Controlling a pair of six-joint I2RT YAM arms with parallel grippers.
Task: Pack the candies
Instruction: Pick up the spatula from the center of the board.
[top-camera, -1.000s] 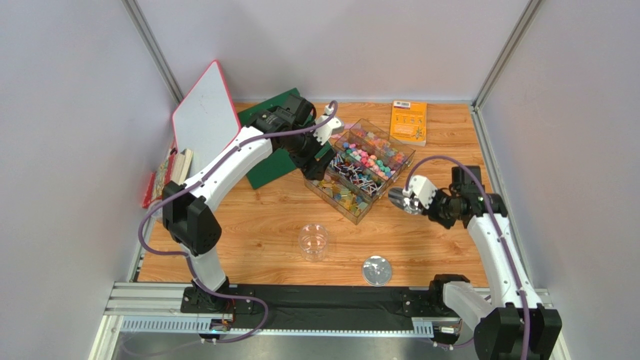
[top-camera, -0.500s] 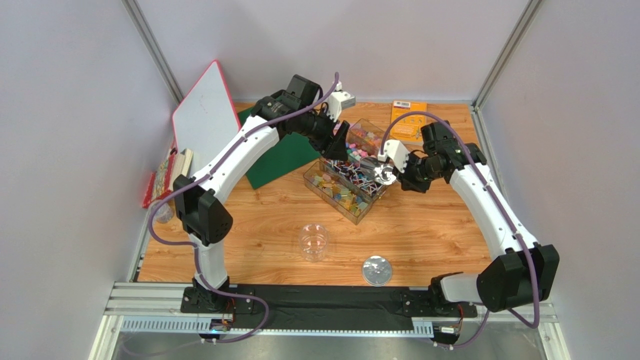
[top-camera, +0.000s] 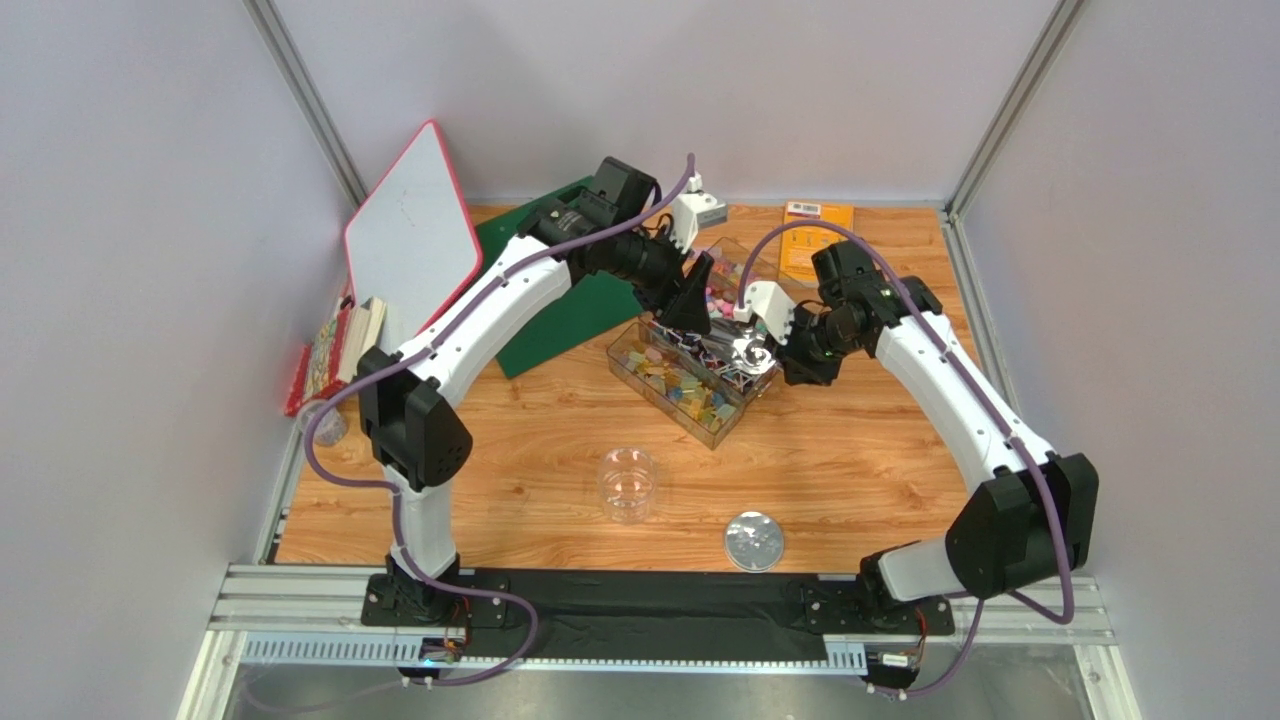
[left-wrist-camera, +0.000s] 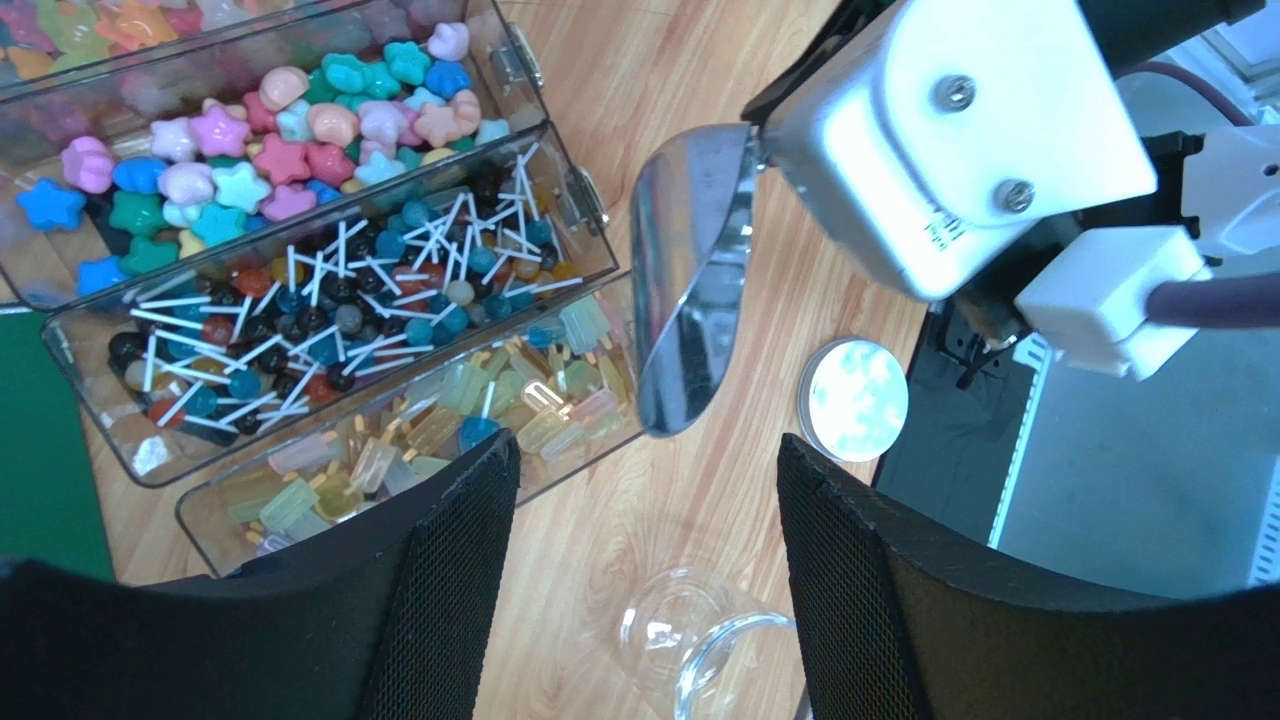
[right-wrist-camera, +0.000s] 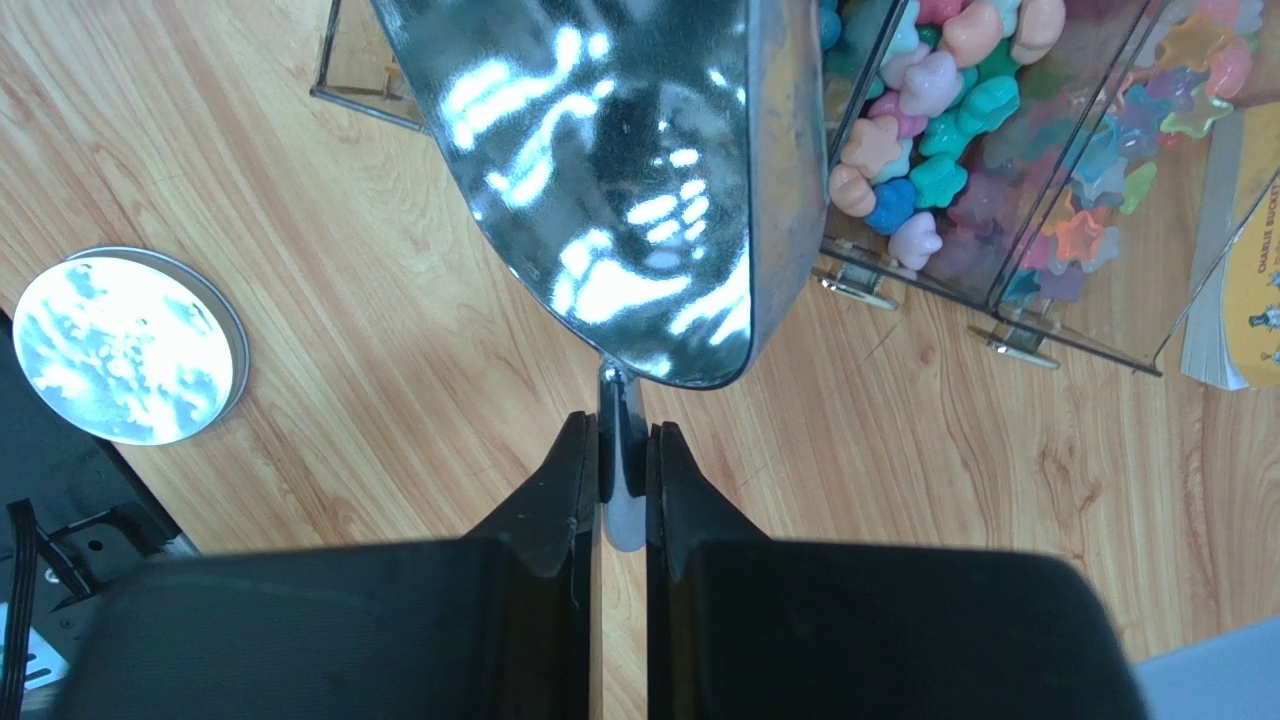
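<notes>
The wooden table has the clear divided box set at an angle in the middle, probably so both arms can reach it. All the candies are in it. Star-shaped ones fill one compartment, little lollipops on white sticks the next, and amber and teal wrapped ones the nearest. None look packed yet.

The metal scoop hangs mouth-down over the lollipop compartment of the box, so I'd guess it's about to dig in. From the left wrist view its bowl looks empty. The right gripper is clamped tight on the scoop's thin handle, which makes sense for something that skinny.

The left gripper sits above the box with its jaws spread wide and nothing between them. Maybe it's there to steady the box, but that's a guess.

The clear jar stands open closer to the arm bases. Its round metal lid lies flat beside it, apart from it, so the jar is ready to be filled.

Hard to see:
- The arms cover the far end of the box in the top view.
- The orange booklet is partly hidden behind the right arm.
- I can't tell whether the scoop is touching any candy.
</notes>
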